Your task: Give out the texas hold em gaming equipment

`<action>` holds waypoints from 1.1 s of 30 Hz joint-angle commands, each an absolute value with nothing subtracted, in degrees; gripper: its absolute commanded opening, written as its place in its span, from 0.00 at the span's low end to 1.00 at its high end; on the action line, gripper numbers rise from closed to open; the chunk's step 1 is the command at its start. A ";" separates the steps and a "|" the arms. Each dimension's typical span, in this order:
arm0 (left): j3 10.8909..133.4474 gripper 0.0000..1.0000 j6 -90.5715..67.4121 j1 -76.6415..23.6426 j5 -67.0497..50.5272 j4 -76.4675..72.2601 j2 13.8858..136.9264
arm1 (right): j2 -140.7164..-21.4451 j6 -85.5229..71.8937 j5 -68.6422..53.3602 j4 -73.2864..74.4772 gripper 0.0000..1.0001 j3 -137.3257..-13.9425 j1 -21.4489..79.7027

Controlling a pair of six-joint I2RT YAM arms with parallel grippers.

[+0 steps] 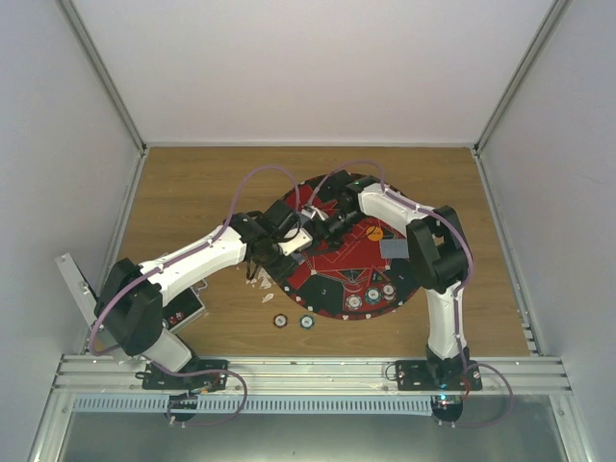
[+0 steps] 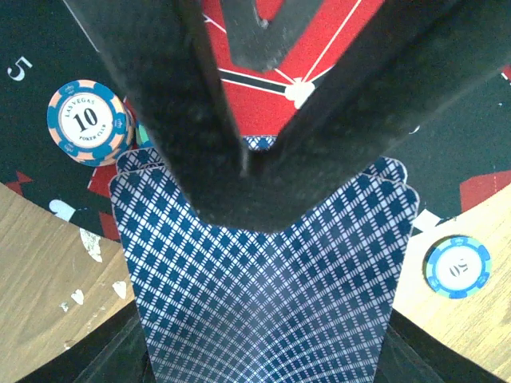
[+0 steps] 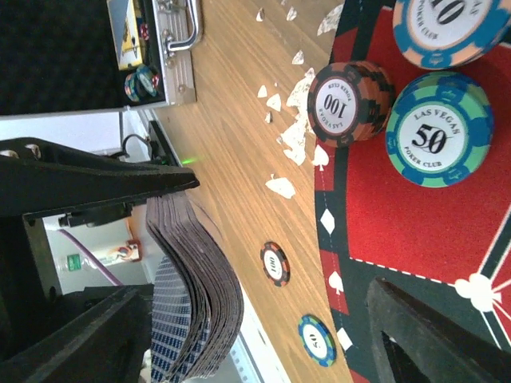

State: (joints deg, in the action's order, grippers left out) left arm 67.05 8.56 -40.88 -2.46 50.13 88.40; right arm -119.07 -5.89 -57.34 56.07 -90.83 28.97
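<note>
The left jaws grasp the deck of playing cards [image 2: 263, 303] at nine o'clock over the round mat [image 1: 329, 282]; the right jaws are released.

The cards [image 2: 263, 295] show a blue-and-white diamond lattice. The 10 chip [image 2: 86, 122] is peach and blue, the mat [image 1: 332, 274] red and black.

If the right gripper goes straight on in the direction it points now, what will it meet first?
Probably the deck held by the left gripper: it stands just ahead of the right gripper and its open fingers, though depth is unclear.
</note>
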 commanded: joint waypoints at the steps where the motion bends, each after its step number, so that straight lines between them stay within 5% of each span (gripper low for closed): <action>1: 66.62 0.58 8.62 -41.40 -2.63 48.09 86.99 | -121.76 -4.47 -58.21 59.44 0.72 -93.08 30.36; 10: 66.72 0.58 8.52 -41.48 -2.45 48.03 86.81 | -123.31 -4.83 -56.70 59.68 0.59 -93.92 31.16; 33: 66.51 0.58 8.62 -41.48 -1.87 48.26 86.84 | -120.50 -6.07 -52.15 59.68 0.56 -92.99 28.42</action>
